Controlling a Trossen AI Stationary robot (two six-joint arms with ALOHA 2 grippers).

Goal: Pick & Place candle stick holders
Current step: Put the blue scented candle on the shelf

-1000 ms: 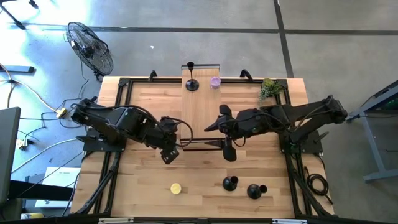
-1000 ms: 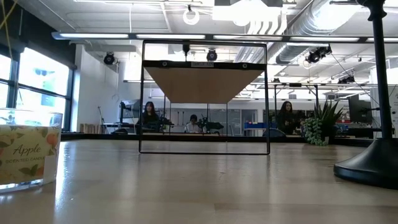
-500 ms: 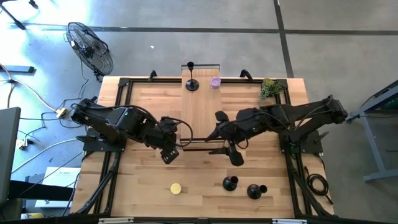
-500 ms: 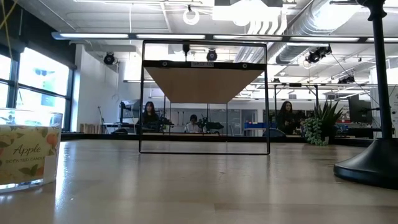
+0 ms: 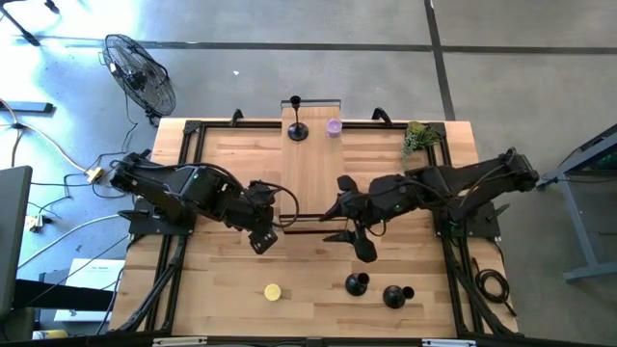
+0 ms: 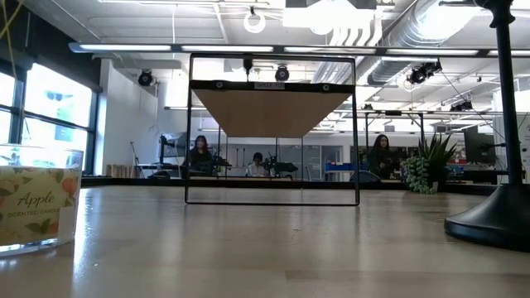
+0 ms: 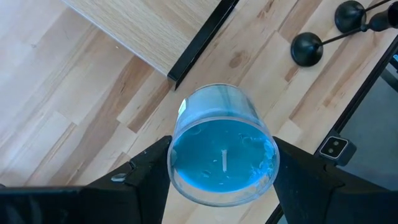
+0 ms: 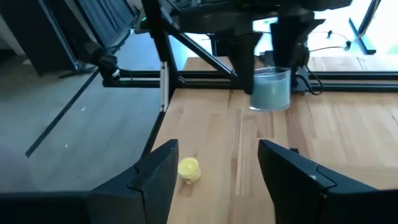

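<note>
At frame centre, the right gripper [image 5: 359, 229], fingers apart and empty, has edged lower toward the holders [image 5: 358, 283]; left gripper [image 7: 221, 163] stays clamped on a blue candle [image 7: 222, 145].

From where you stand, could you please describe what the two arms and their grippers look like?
Both arms are dark, jointed and chunky. The left arm has black cables looping beside it, ending at the left gripper with two broad, flat, matte-black fingers. The right arm looks alike; the right gripper has the same wide, angular black fingers. I see no markings.
</note>
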